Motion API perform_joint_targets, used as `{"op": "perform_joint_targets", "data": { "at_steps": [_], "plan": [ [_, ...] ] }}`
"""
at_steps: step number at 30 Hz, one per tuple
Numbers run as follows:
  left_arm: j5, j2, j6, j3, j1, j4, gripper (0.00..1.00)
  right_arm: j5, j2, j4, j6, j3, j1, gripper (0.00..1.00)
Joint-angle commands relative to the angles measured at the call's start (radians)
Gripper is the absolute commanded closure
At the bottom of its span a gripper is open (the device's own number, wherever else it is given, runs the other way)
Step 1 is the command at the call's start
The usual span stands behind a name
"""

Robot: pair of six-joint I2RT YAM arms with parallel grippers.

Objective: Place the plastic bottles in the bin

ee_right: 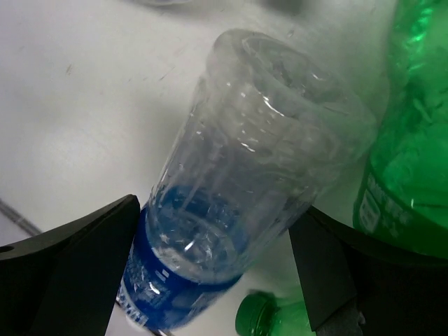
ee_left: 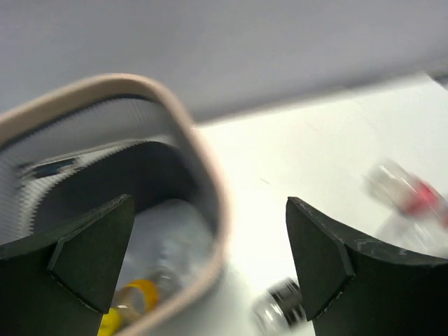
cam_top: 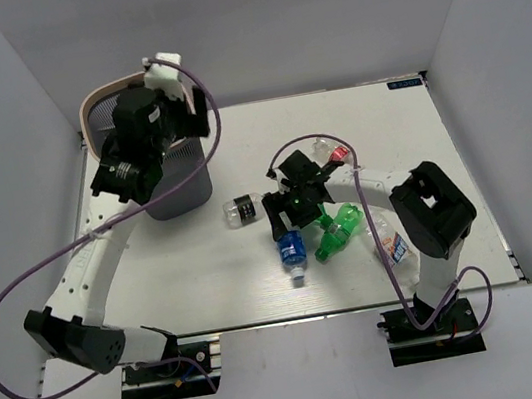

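The bin (cam_top: 175, 186), dark mesh with a beige rim (ee_left: 203, 161), stands at the back left. My left gripper (cam_top: 158, 125) hangs over its mouth, open and empty (ee_left: 210, 273). A bottle with a yellow band (ee_left: 133, 297) lies inside the bin. My right gripper (cam_top: 286, 229) is open, its fingers on either side of the clear blue-label bottle (ee_right: 224, 210), which lies on the table (cam_top: 291, 251). Two green bottles (cam_top: 337, 232) lie just right of it; one (ee_right: 406, 140) is close to the right finger. A black-label bottle (cam_top: 242, 208) lies beside the bin, also in the left wrist view (ee_left: 283, 304).
A red-label bottle (cam_top: 332, 156) lies behind my right gripper, blurred in the left wrist view (ee_left: 406, 196). A white-label bottle (cam_top: 391, 240) lies next to the right arm. Grey walls close in the white table (cam_top: 416, 125) on three sides.
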Motion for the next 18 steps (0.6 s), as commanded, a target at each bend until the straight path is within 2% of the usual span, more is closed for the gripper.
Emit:
{"op": "perform_joint_targets", "data": {
  "at_steps": [1,3,7,8,10,11,15,18],
  "plan": [
    [0.411,-0.017,0.05,-0.082,-0.04,-0.148,0.02,0.12,0.041,0.045,0.037,0.047,0.014,0.1],
    [0.422,-0.071,0.041,-0.201,-0.055,-0.15,0.02,0.122,0.068,0.027,0.045,0.057,0.014,0.13],
    [0.44,-0.146,0.02,-0.358,-0.077,-0.125,0.02,0.059,0.052,0.041,0.027,0.041,0.002,0.51],
    [0.44,-0.158,0.02,-0.378,-0.086,-0.125,0.02,0.045,0.034,0.025,-0.001,0.047,-0.001,0.69],
    [0.44,-0.184,0.02,-0.443,-0.095,-0.125,0.02,-0.004,-0.018,0.01,-0.035,0.064,-0.013,0.78],
    [0.428,-0.197,0.02,-0.467,-0.095,-0.125,0.02,-0.004,-0.064,-0.004,-0.065,0.079,-0.019,0.87],
    [0.428,-0.28,0.035,-0.618,-0.095,-0.038,0.02,0.05,-0.217,-0.03,-0.166,0.168,-0.068,0.9],
    [0.448,-0.289,0.046,-0.678,-0.104,-0.018,0.02,0.094,-0.247,-0.044,-0.205,0.3,-0.108,0.9]
  ]
}}
